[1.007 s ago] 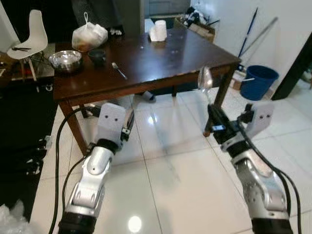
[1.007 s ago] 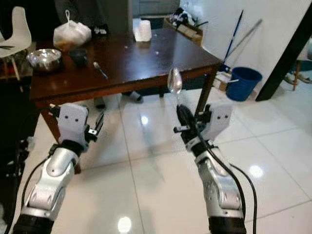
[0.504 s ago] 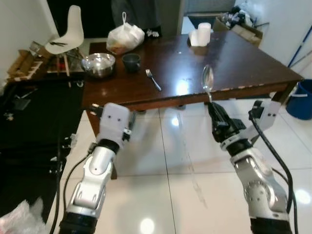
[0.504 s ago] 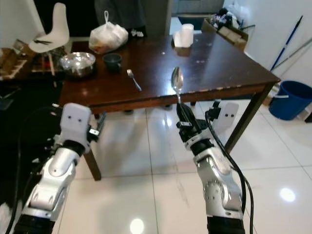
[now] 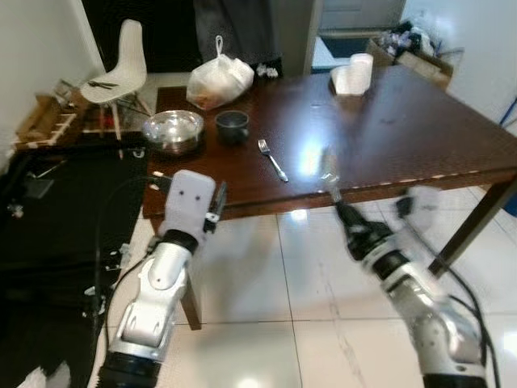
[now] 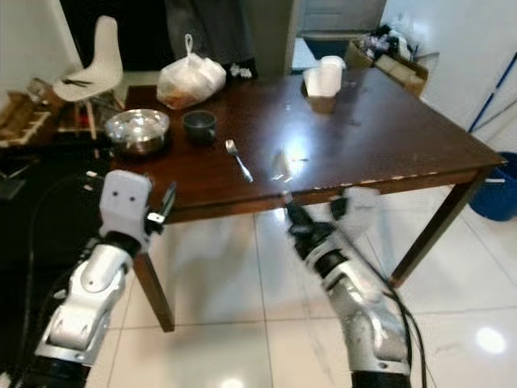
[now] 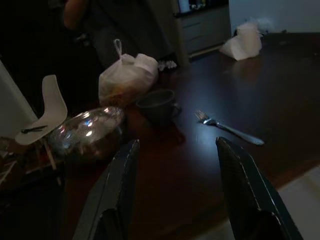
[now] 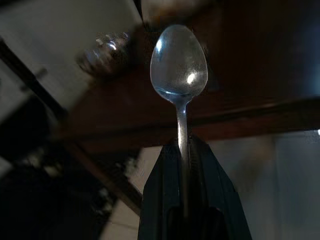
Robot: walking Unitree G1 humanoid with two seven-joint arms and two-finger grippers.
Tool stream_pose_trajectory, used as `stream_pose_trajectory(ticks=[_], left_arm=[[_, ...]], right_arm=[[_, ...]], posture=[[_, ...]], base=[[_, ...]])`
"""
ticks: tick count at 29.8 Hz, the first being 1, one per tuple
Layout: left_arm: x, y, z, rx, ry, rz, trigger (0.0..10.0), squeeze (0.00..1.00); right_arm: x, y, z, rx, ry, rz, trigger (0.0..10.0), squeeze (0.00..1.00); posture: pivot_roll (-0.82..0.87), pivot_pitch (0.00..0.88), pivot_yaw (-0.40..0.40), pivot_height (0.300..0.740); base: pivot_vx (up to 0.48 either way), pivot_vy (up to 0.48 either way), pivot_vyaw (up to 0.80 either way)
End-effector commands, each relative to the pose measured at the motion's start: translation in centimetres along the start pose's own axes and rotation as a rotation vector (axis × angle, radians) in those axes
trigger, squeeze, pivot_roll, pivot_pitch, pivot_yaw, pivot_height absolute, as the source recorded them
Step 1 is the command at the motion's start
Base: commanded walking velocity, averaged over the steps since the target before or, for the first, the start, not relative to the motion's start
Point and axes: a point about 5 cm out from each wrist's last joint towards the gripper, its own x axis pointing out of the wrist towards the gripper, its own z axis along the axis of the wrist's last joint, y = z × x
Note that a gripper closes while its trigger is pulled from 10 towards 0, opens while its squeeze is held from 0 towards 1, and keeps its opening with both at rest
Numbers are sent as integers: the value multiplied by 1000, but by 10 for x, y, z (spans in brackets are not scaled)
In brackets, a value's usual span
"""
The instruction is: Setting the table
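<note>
My right gripper [image 8: 182,165] is clamped on a spoon [image 8: 179,70] held about level near the table [image 5: 420,137] edge; my left gripper [image 7: 175,185] is spread open, empty, facing the fork [image 7: 227,129].

White plastic chair [image 5: 121,61] stands at far left beside the table's far corner. Blue bucket [image 6: 497,194] sits on the tiled floor [image 5: 266,323] at right edge. Cardboard box [image 5: 416,61] of clutter behind the table, near the white wall.
</note>
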Motion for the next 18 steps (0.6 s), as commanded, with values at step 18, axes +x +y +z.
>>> stream_pose_trajectory(ticks=[18], left_arm=[[-5, -7, -2, 28, 0, -80, 10000, 0]], right_arm=[[2, 28, -26, -132, 148, 165, 10000, 0]], posture=[[-80, 0, 100, 740]], base=[[480, 0, 0]])
